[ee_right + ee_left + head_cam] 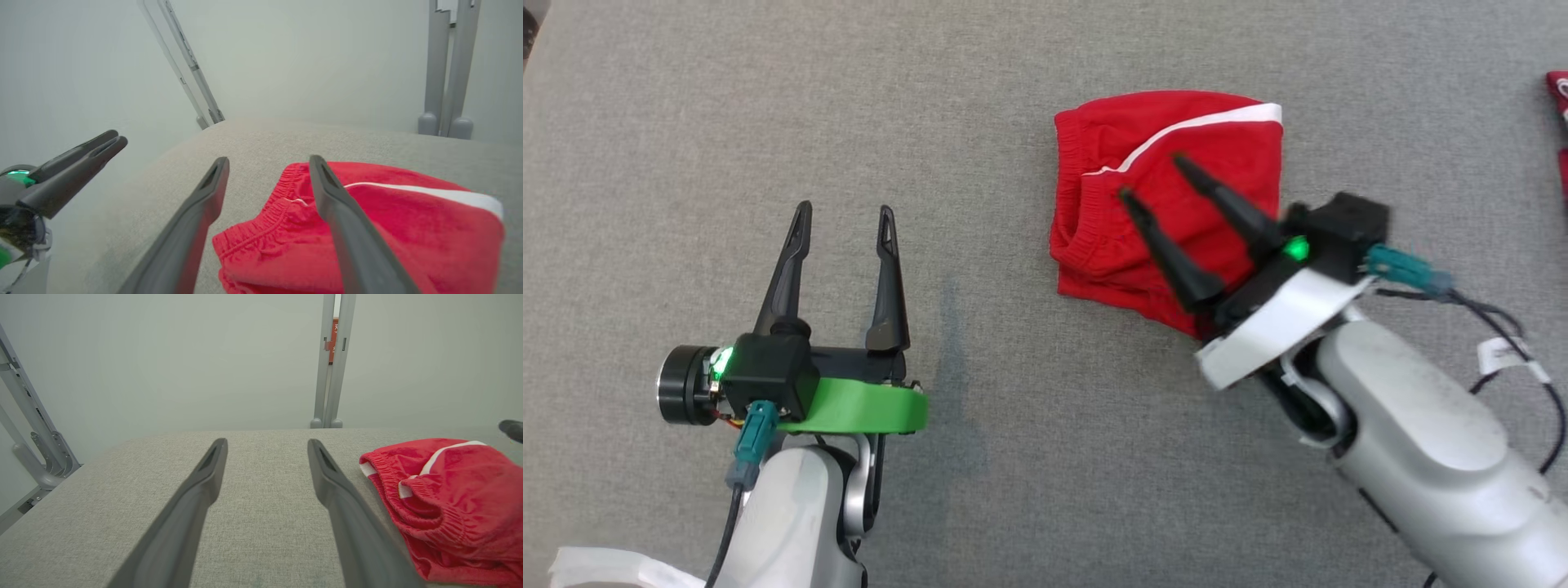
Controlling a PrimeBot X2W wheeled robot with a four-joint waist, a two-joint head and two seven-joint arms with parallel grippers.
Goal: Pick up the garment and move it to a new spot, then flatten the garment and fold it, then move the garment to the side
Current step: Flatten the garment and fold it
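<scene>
The garment [1168,204] is a pair of red shorts with a white stripe and an elastic waistband, lying folded into a compact bundle on the grey surface at centre right. My right gripper [1150,176] hovers above it, fingers spread open and nothing between them. In the right wrist view the garment [388,228] lies below and to the right of the open right gripper [267,161]. My left gripper [845,214] stands open over bare cloth to the left, apart from the garment. The left wrist view has the garment [453,506] right of the left gripper [266,442].
A grey fabric surface [1013,457] covers the whole work area. Another red item [1560,122] pokes in at the far right edge. Grey metal frame posts [331,375] stand behind the surface's far edge. A cable [1527,359] trails from my right wrist.
</scene>
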